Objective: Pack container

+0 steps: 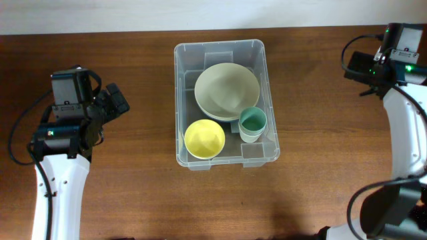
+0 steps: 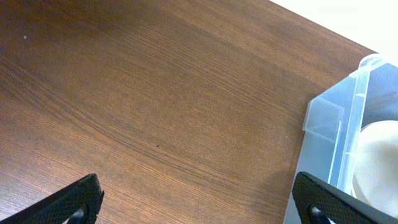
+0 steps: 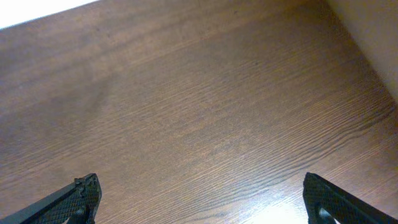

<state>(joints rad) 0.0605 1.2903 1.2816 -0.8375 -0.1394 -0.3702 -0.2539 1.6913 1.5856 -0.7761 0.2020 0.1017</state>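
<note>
Reach rightward from the wide-open, empty left gripper (image 2: 199, 200), nearer than the equally open right gripper (image 3: 199, 200), to the large clear rectangular plastic container (image 1: 178, 100) lying long-axis fore-and-aft.

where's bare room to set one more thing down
Brown wooden table is bare on both sides of the clear plastic rectangular bin. Inside it's crowded: large pale green bowl, yellow bowl and teal cup leave little floor.
</note>
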